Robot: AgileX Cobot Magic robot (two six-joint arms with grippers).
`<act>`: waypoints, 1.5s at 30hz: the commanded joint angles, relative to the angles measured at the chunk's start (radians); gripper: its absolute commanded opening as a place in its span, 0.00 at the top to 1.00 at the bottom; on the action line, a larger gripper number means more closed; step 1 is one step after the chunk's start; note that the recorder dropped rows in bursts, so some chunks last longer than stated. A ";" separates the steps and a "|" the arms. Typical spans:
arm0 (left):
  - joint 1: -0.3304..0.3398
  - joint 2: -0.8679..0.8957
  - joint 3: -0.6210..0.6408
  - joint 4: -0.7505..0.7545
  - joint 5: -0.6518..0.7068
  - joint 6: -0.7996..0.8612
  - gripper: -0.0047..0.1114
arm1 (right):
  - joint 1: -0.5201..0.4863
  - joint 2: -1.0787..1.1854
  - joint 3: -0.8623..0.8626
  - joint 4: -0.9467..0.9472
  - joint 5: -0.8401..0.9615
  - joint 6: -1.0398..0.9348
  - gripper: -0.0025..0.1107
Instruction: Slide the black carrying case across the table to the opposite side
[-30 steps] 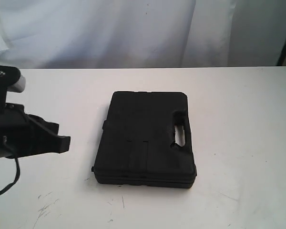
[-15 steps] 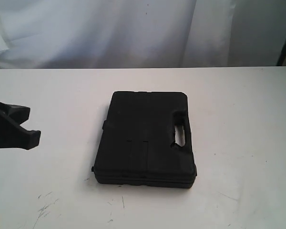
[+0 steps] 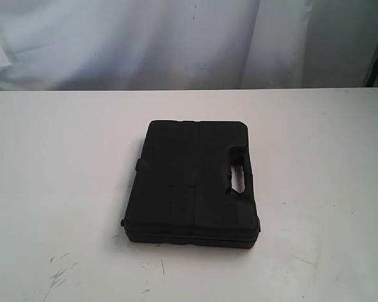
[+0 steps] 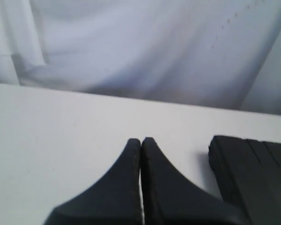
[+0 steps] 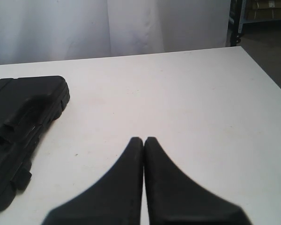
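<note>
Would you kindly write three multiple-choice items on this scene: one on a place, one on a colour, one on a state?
1. In the exterior view, which edge of the case holds the handle slot? A) left B) right C) near
2. What colour is the table? A) white B) green C) brown
3. How is the left tool? A) wide open B) shut, empty C) shut on the case
Key: 1 B, the cut-out sits by the right edge; 2 A, its bare top is white; 3 B, its tips meet on nothing.
</note>
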 commanded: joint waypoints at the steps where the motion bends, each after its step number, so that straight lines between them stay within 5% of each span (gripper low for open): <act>1: 0.076 -0.180 0.088 -0.009 -0.024 -0.012 0.96 | -0.003 -0.003 0.004 -0.001 -0.006 -0.002 0.98; 20: 0.089 -0.345 0.197 -0.100 0.001 -0.012 0.96 | -0.003 -0.003 0.004 -0.001 -0.006 -0.002 0.98; 32: 0.089 -0.455 0.290 -0.591 0.072 0.647 0.96 | -0.003 -0.003 0.004 -0.001 -0.006 -0.002 0.98; 45: 0.091 -0.493 0.295 -0.515 0.140 0.647 0.96 | -0.003 -0.003 0.004 -0.001 -0.006 -0.002 0.98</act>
